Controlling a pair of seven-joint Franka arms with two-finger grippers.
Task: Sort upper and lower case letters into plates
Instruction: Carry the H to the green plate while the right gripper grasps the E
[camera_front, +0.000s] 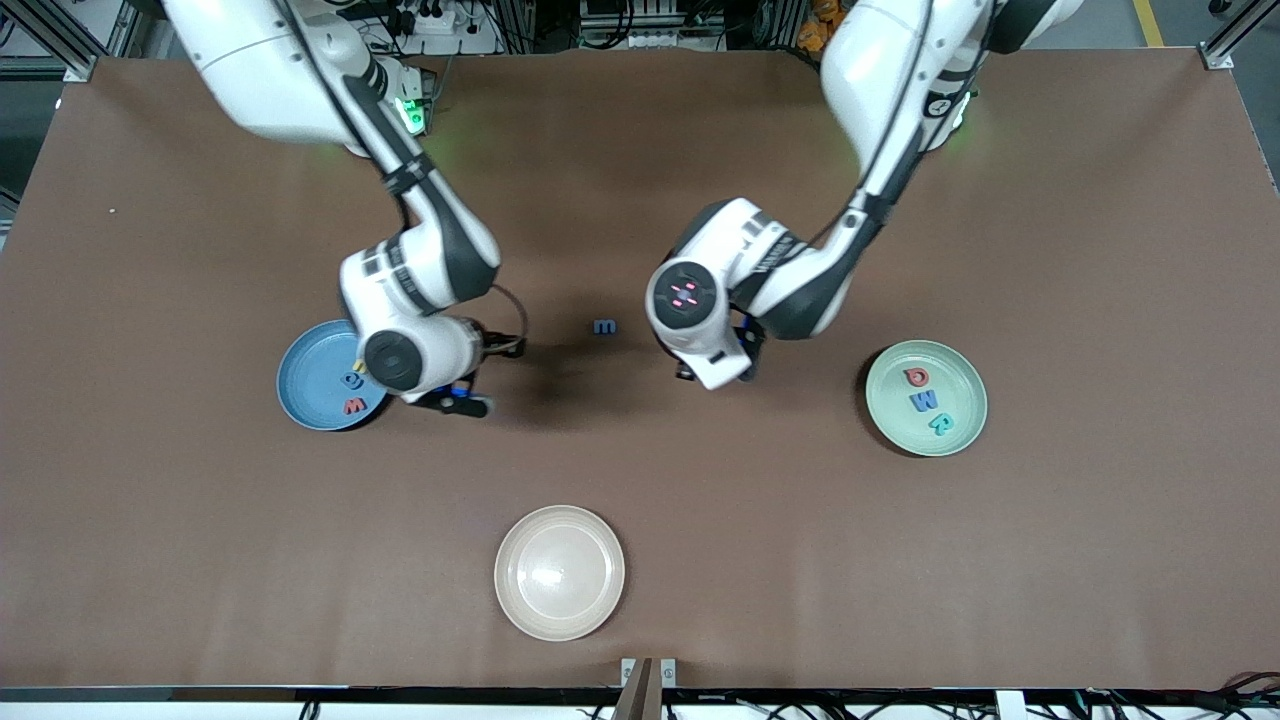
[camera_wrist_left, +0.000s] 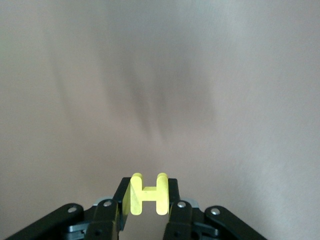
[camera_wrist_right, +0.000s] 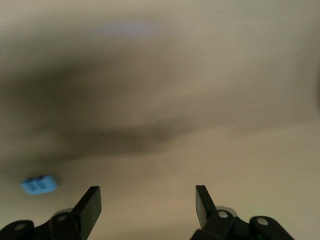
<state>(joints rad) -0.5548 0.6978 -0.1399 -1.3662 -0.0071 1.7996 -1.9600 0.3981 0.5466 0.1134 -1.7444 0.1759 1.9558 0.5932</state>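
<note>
My left gripper (camera_front: 712, 376) hangs over bare table between the blue letter m (camera_front: 605, 327) and the mint green plate (camera_front: 893, 412). In the left wrist view it (camera_wrist_left: 149, 199) is shut on a yellow letter H (camera_wrist_left: 149, 194). My right gripper (camera_front: 468, 402) is over the table beside the light blue plate (camera_front: 308, 380); in the right wrist view it (camera_wrist_right: 147, 201) is open and empty, with the blue m (camera_wrist_right: 39, 184) off to one side. The blue plate holds a red w (camera_front: 353, 406) and a blue letter (camera_front: 352, 379). The mint plate holds a red D (camera_front: 915, 377), a blue W (camera_front: 922, 400) and a teal R (camera_front: 941, 423).
A beige plate (camera_front: 559, 572) stands empty near the table's edge closest to the front camera, midway between the two arms. The brown table (camera_front: 1100, 250) runs wide on all sides of the plates.
</note>
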